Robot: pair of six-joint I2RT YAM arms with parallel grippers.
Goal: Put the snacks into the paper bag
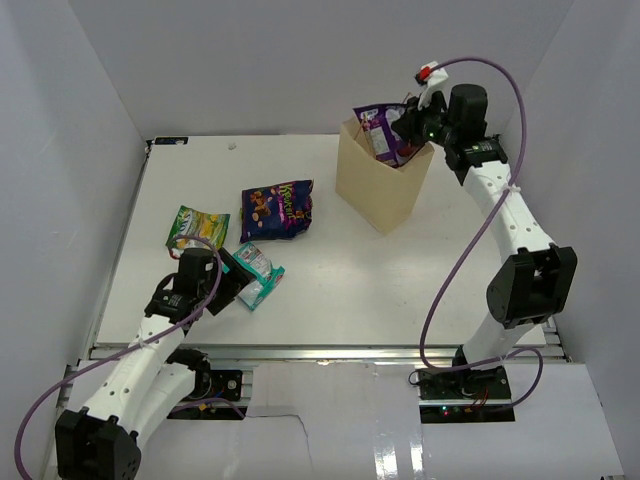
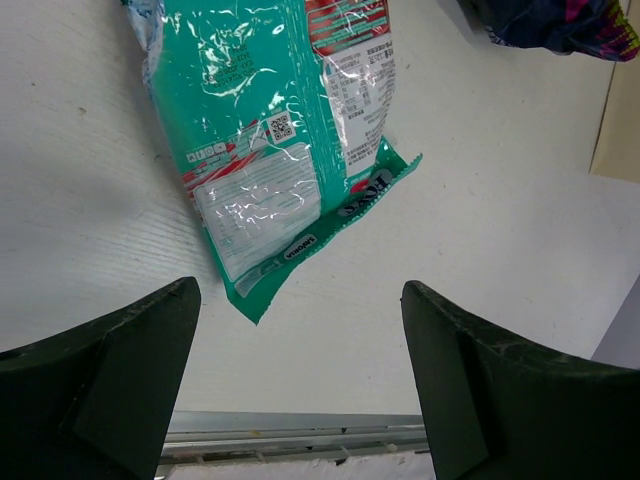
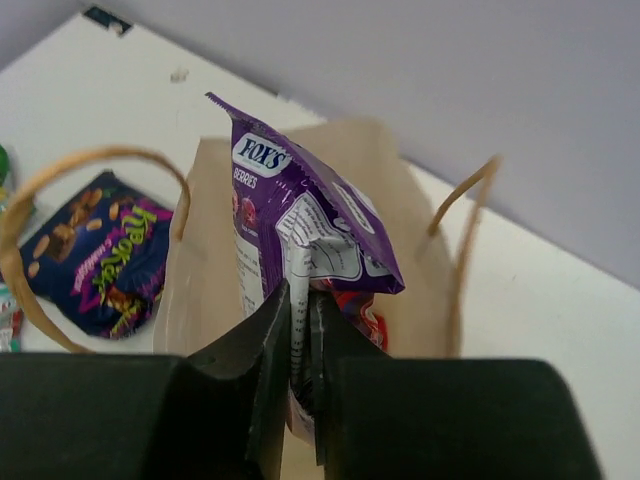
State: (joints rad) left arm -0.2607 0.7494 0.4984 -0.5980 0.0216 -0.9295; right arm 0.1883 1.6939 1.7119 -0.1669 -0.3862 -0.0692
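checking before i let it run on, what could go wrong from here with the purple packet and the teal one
The right tool pinches the purple packet by its edge above the paper bag; released off-centre, it may catch a twine handle or the rim. The open left tool straddles only a corner of the flat teal packet, so a grasp may slip.

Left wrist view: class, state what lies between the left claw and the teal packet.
Only bare white table separates the left claw from the teal packet, shown in the left wrist view.
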